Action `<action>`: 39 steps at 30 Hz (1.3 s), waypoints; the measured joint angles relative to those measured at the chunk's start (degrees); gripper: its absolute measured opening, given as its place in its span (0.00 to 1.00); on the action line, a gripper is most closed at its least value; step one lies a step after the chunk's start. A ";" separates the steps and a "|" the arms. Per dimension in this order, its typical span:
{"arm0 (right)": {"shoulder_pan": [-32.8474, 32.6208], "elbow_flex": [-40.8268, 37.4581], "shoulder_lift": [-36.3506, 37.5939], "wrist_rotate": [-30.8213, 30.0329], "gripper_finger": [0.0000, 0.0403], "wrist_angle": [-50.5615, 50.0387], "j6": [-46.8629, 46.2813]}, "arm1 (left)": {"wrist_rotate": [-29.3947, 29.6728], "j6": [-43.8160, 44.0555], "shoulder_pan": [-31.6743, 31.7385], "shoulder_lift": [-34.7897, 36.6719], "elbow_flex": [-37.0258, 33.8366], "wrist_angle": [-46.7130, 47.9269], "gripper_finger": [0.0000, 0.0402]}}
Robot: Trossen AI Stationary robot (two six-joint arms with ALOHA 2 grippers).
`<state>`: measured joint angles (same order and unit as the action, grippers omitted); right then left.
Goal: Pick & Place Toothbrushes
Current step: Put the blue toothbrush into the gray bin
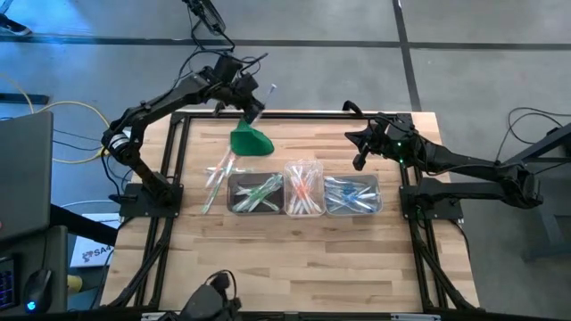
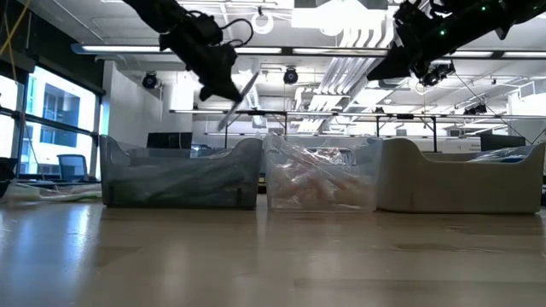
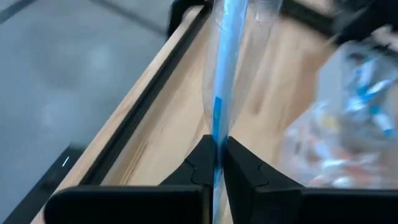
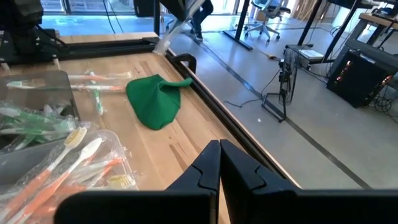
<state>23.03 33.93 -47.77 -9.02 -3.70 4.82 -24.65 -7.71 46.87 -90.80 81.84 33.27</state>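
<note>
My left gripper [image 1: 251, 109] is up over the table's far edge, beside the green cloth-like lump [image 1: 251, 140], and is shut on a blue toothbrush in a clear wrapper [image 1: 266, 94]. The three tubs hold sorted toothbrushes: green [image 1: 257, 193], orange-pink [image 1: 304, 189] and blue [image 1: 352, 194]. A few loose toothbrushes [image 1: 217, 176] lie flat on the wood left of the tubs. My right gripper [image 1: 360, 150] hovers shut over the table's far right part, above the blue tub's far side, and touches nothing. My left gripper pinches the blue toothbrush's wrapped shaft [image 3: 217, 146] between its two fingers, which lie across it. The brush runs on past the fingertips and also back between the fingers. It is lifted clear of the table and slants in the air [image 2: 239, 101].
The green lump rests on the wood just beyond the green tub [image 4: 153, 99]. Black frame rails [image 1: 174, 152] run along the table's left, far and right edges. Bare wood [image 1: 294, 259] fills the near half of the table.
</note>
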 joint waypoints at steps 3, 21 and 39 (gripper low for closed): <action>0.00 0.00 0.00 0.00 0.01 0.97 0.00 | -3.58 0.02 -0.52 0.00 0.00 -3.79 0.03; 0.00 -0.02 -0.01 0.01 0.01 7.39 0.00 | -4.59 -0.08 -13.96 -0.15 0.00 -32.17 0.03; 0.00 -0.02 -16.98 6.69 0.35 35.80 -4.35 | -6.60 -4.13 -17.81 -0.20 -0.02 -33.47 0.03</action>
<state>23.03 33.91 -64.75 -2.33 32.10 0.47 -31.25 -11.84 29.06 -91.00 81.82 -0.20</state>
